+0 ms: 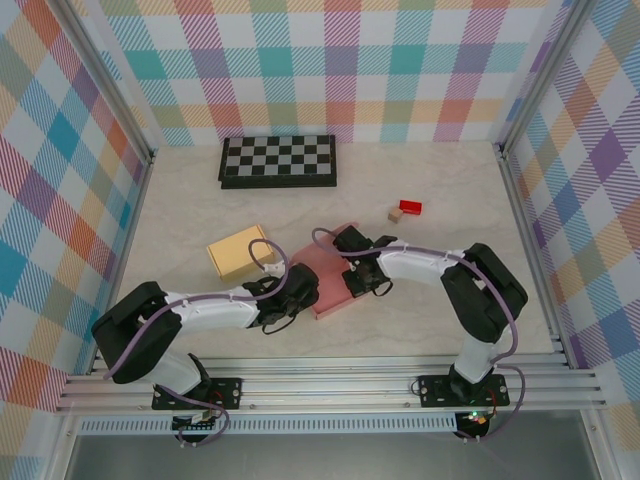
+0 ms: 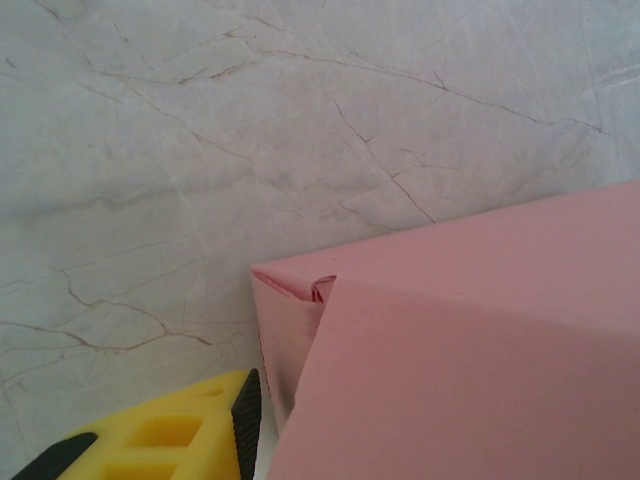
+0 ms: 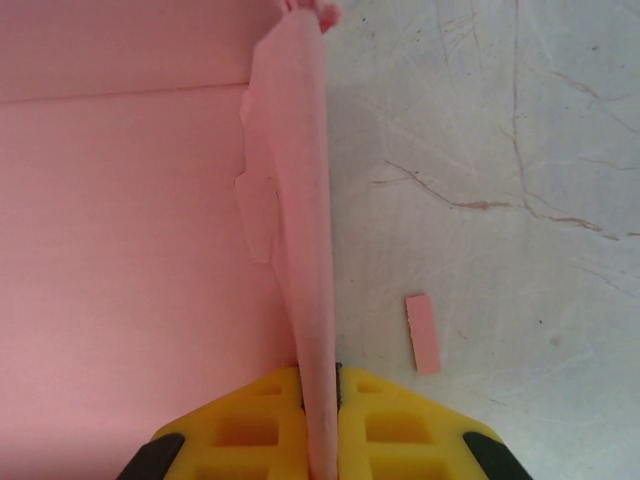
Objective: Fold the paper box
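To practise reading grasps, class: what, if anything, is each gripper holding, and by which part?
The right gripper pinches the pink paper box by its upright side wall. Whether the left gripper grips the box cannot be told.

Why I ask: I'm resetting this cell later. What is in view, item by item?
paper box: one, pink, table centre
flat box: one, tan-yellow, left of the paper box, apart from it
chessboard: one, black and white, far side of the table
red block: one, red, right of centre
tan block: one, tan, beside the red block
paper scrap: one, pink, on the table near the box wall
table: one, pale marble
left gripper: one, yellow fingers, at the box's left corner
right gripper: one, yellow fingers, shut on the box's upright wall
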